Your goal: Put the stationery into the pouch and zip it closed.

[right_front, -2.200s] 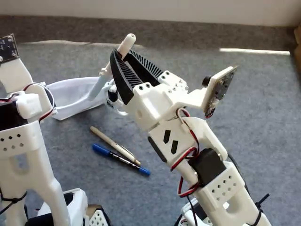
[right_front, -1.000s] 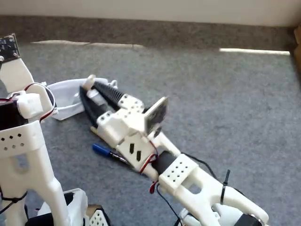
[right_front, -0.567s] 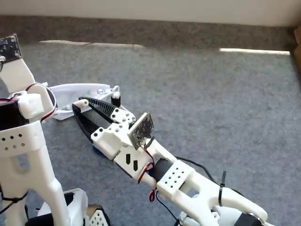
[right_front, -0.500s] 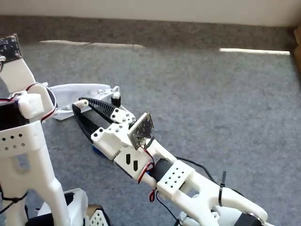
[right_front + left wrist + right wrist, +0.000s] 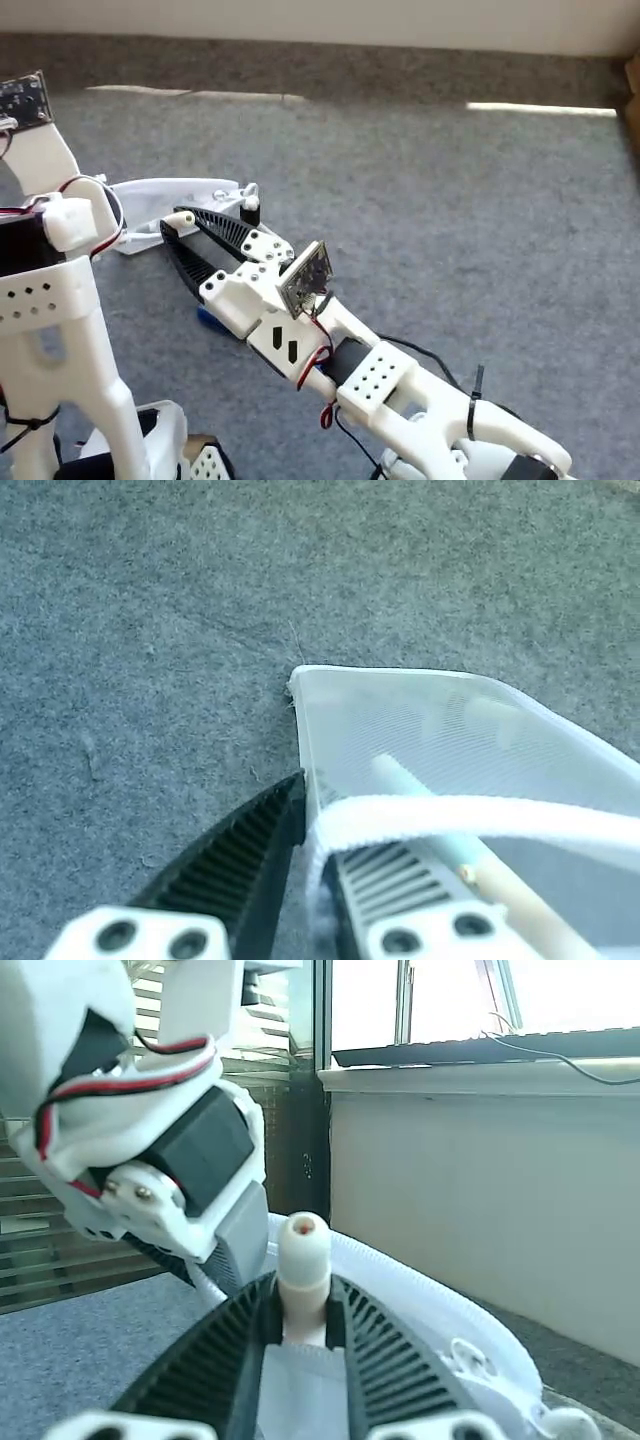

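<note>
The white mesh pouch (image 5: 165, 197) lies on the grey carpet at the left, its mouth facing the right arm. My left gripper (image 5: 313, 815) is shut on the pouch's (image 5: 450, 730) rim, one finger outside and one inside. A pale blue and cream pen (image 5: 440, 825) lies inside it. My right gripper (image 5: 170, 224) is low at the pouch mouth. In the right wrist view this gripper (image 5: 303, 1300) is shut on a white pen (image 5: 303, 1245), with the pouch's rim (image 5: 425, 1310) just beyond. A blue pen (image 5: 209, 318) peeks out from under the right arm.
The left arm's white body (image 5: 50, 290) stands tall at the near left, close beside the right gripper. The right arm (image 5: 400, 400) stretches from the near right across the carpet. Open carpet (image 5: 480, 220) spreads to the right and back.
The right gripper came down from high above with the white pen and swung left to the pouch mouth. In the last half second it barely shifted. The left arm stayed put.
</note>
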`<state>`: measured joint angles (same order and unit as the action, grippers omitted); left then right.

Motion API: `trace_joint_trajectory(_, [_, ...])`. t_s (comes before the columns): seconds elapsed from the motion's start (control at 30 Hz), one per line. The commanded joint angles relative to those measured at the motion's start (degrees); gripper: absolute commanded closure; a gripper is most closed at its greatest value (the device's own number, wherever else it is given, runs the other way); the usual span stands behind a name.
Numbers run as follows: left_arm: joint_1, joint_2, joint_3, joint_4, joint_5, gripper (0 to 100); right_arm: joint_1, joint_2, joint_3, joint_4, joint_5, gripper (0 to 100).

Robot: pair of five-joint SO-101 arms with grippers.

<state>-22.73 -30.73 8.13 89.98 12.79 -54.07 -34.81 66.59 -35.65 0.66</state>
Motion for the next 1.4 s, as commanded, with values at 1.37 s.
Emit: trace_joint_trajectory(1.37, [-3.47, 0.22, 1.8, -3.52, 3.6, 99, 1.19, -28.0, -1.71, 46.81, 0.26, 87.8])
